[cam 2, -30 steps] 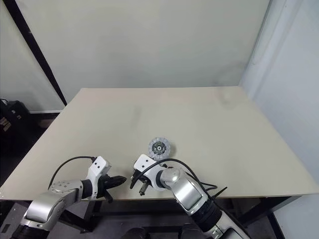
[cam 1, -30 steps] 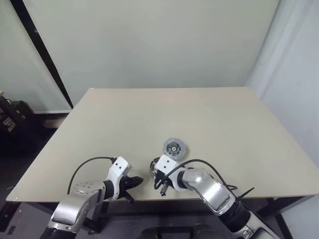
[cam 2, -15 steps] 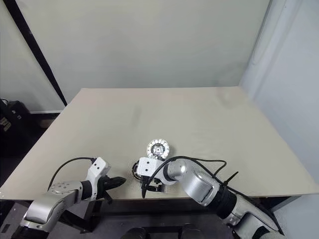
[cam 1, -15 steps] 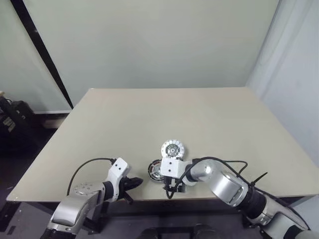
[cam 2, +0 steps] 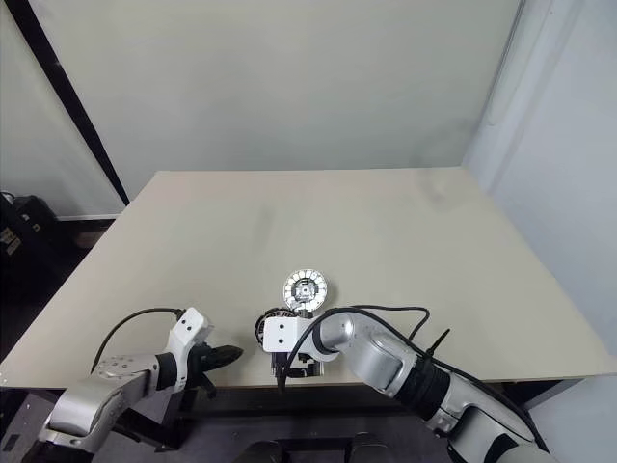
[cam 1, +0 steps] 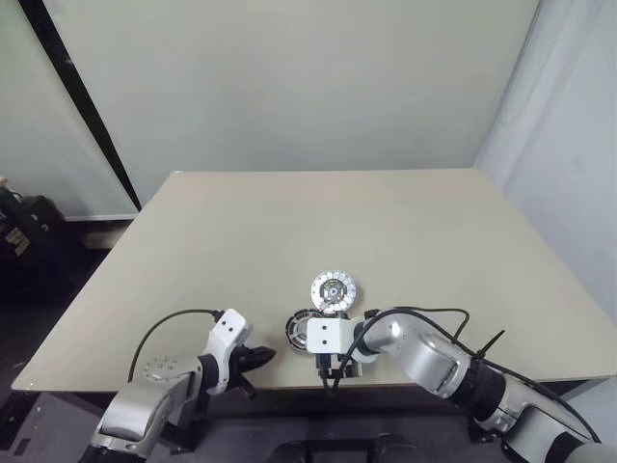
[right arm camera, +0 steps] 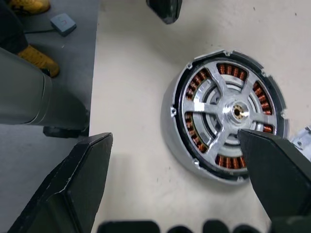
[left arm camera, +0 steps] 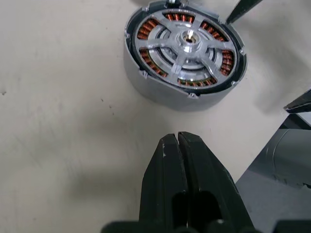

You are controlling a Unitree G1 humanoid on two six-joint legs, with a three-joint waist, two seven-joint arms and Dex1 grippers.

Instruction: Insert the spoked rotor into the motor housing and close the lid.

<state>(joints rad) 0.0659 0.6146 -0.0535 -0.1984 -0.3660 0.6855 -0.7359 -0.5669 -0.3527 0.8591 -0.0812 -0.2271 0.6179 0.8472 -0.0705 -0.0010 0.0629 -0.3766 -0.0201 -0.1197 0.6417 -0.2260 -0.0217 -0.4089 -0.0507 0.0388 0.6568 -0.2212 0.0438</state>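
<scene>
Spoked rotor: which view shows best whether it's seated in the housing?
Left wrist view: the rotor sits inside the housing, whole and unobstructed, windings visible between its spokes. In the right wrist view a finger covers part of it. In the eye views it's small and partly behind the right gripper.

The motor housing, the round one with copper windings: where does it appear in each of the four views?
Left eye view: the round silver motor housing with copper-orange windings lies near the table's front edge, just before the grey radial-patterned lid.
Right eye view: same place, partly behind the right arm.
Left wrist view: beyond the shut left hand.
Right wrist view: between the open right hand's fingers.
Shared landmark: the spoked rotor seated inside.
</scene>
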